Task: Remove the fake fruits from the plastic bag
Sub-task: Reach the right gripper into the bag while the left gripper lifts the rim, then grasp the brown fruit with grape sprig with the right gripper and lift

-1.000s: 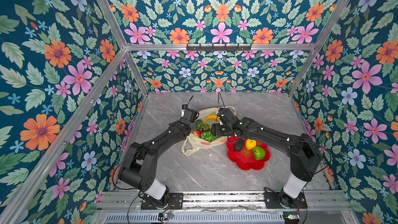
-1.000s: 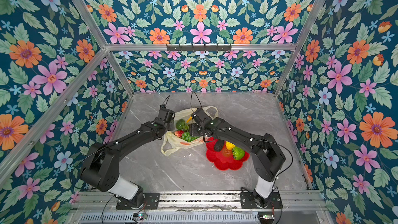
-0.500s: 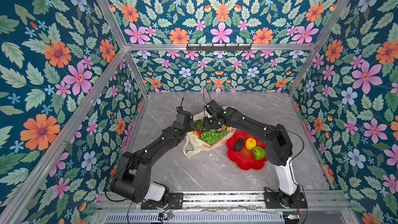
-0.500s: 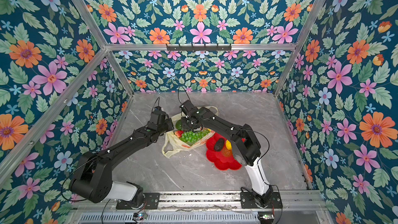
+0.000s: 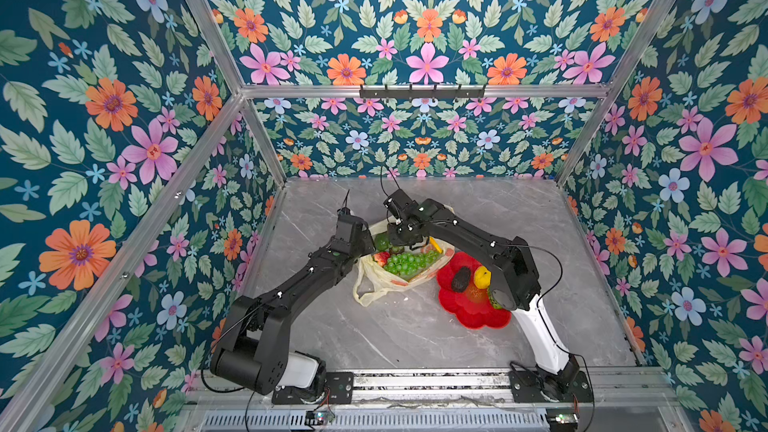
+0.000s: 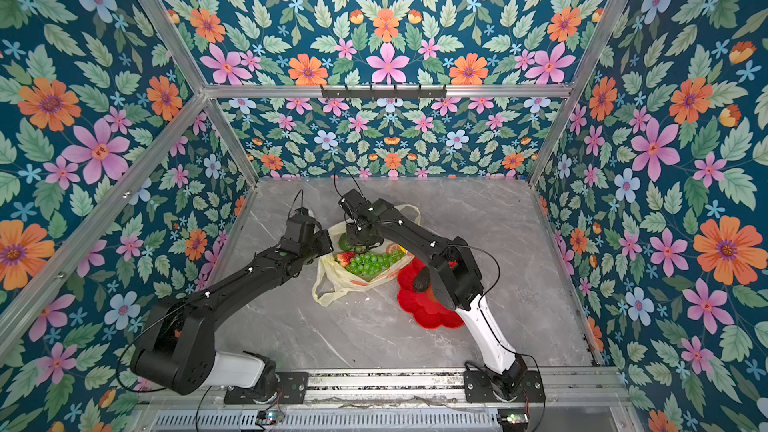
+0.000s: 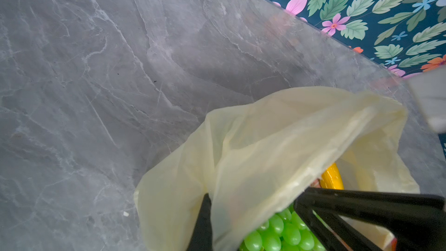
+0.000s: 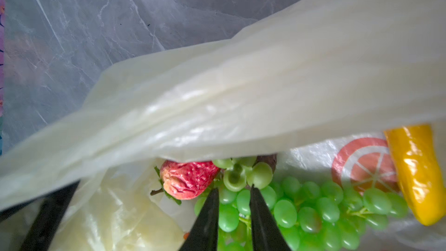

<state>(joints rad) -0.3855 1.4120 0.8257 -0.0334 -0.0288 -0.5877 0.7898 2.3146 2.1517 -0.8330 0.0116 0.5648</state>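
Grey marble table sits inside flowered walls. In both top views the plastic bag lies open mid-table, holding a grape bunch and a strawberry. In a top view a banana also shows in the plastic bag, and a red plate just beside it carries an avocado and a lemon.

Left wrist view: the left gripper is pinched on the bag's upper edge, holding it above the grape bunch.

Right wrist view: the right gripper is inside the bag. Its fingers are narrowed around a grape near the stem end; whether they grip it I cannot tell.
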